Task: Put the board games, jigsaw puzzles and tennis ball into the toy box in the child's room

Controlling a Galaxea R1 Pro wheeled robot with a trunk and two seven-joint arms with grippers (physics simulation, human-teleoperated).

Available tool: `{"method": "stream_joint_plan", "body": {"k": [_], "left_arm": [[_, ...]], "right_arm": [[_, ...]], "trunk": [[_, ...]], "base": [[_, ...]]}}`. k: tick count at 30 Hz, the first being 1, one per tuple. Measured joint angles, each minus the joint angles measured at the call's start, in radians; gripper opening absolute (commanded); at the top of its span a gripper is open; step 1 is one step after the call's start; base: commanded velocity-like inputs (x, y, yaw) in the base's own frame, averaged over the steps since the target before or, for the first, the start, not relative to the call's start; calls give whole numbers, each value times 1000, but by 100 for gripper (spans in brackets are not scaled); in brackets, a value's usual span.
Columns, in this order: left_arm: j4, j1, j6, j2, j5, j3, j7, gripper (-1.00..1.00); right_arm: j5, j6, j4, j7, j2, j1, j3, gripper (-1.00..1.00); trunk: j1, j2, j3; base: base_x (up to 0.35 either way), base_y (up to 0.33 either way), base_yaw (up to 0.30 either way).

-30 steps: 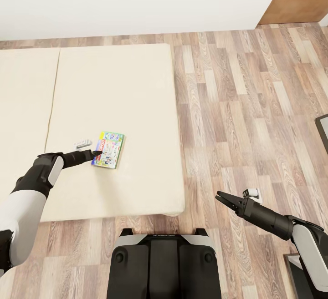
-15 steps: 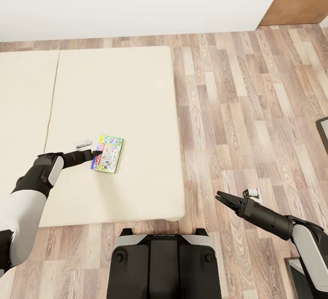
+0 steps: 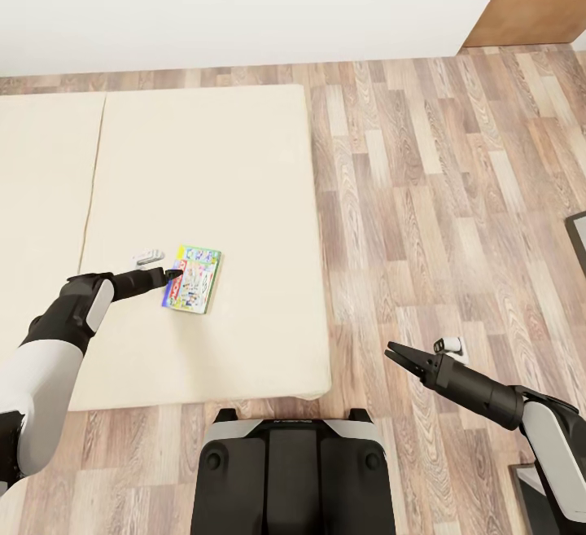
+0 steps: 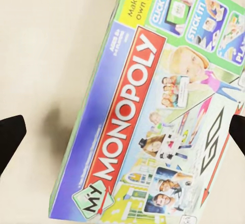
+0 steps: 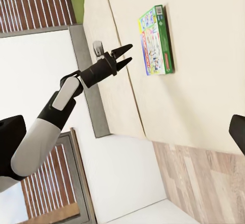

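Head view: our open left gripper [image 3: 172, 275] hangs beside the flat green-and-blue printed board game [image 3: 194, 278] on the beige bed [image 3: 244, 193], its long axis crosswise to our reach; the open right gripper [image 3: 392, 353] is well apart.

Board game [image 4: 153, 116] is cut off by the left wrist view's edges at 2 ends, small print unreadable. In the head view the box [image 3: 194, 278] is too small to read, and the left gripper [image 3: 173, 274] tips overlap its near edge, so contact cannot be told. Bed [image 3: 203, 193] runs off the head view's left edge. Right gripper [image 5: 122, 127] shows just dark fingertip stubs at the right wrist view's sides.
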Motion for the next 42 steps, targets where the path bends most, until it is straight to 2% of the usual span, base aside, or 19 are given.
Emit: {"method": "stream_joint_plan", "body": {"k": [13,42], "left_arm": [[1,0,-2,0,0,1,4,100],[37,0,-44,-3,-2,-3,5,100]], "right_arm": [[0,0,0,0,0,0,0,100],[0,0,0,0,0,0,-1,100]], "trunk": [[0,0,-4],[0,0,-50]], "base": [[5,0,0],[0,0,0]]}}
